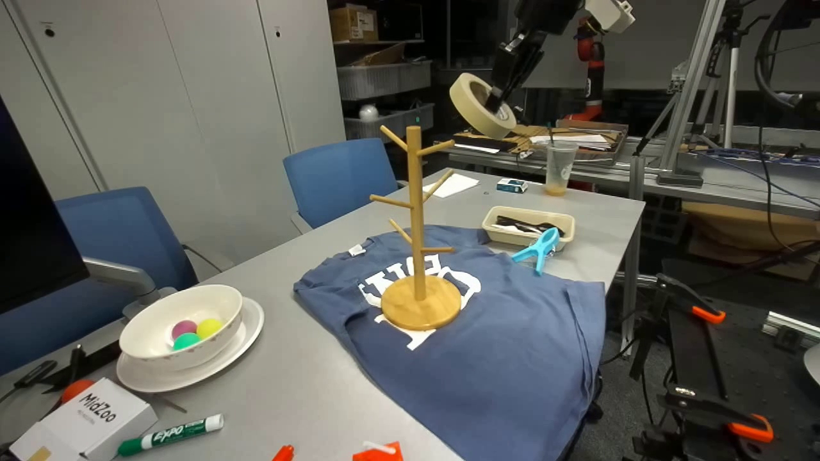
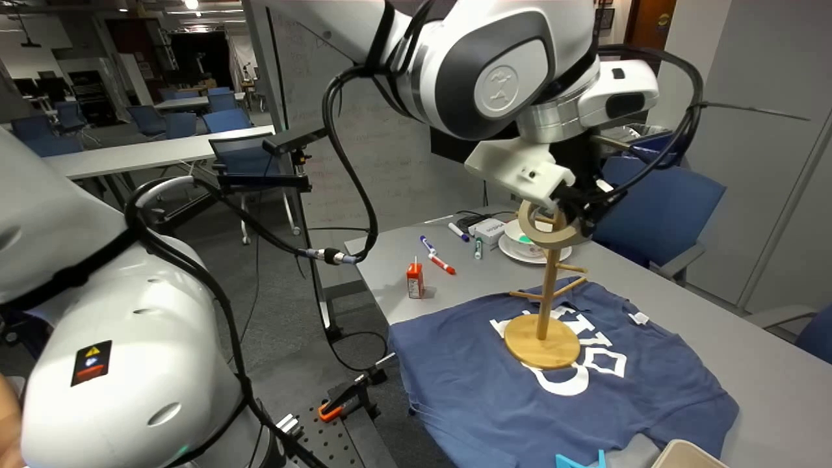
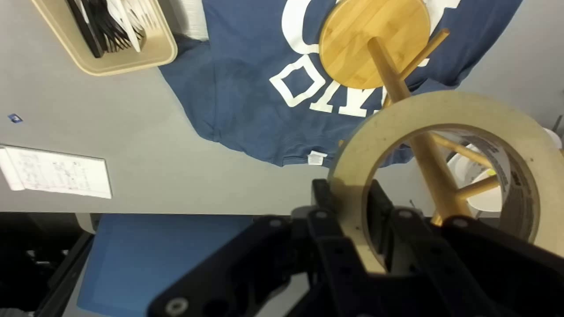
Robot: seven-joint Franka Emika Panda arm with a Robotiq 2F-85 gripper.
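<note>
My gripper (image 3: 350, 191) is shut on one side of a cream roll of masking tape (image 3: 462, 108), with one finger inside the hole and one outside. The tape roll (image 1: 471, 105) hangs tilted in the air, higher than the wooden peg stand (image 1: 416, 211) and apart from it in this exterior view. Seen from the wrist, the upper post and some pegs show through the roll's hole. In an exterior view the roll (image 2: 525, 224) covers part of the stand's top. The stand (image 2: 546, 299) is upright, its round base on a blue T-shirt (image 1: 512, 339).
A white bowl (image 1: 147, 326) with coloured balls sits on a plate. A cream tray (image 1: 500, 235) of cutlery, a blue clip (image 1: 543, 246) and a plastic cup (image 1: 560, 163) are across the table. A red carton (image 2: 415, 281) and several markers lie elsewhere. Blue chairs (image 1: 343, 176) border the table.
</note>
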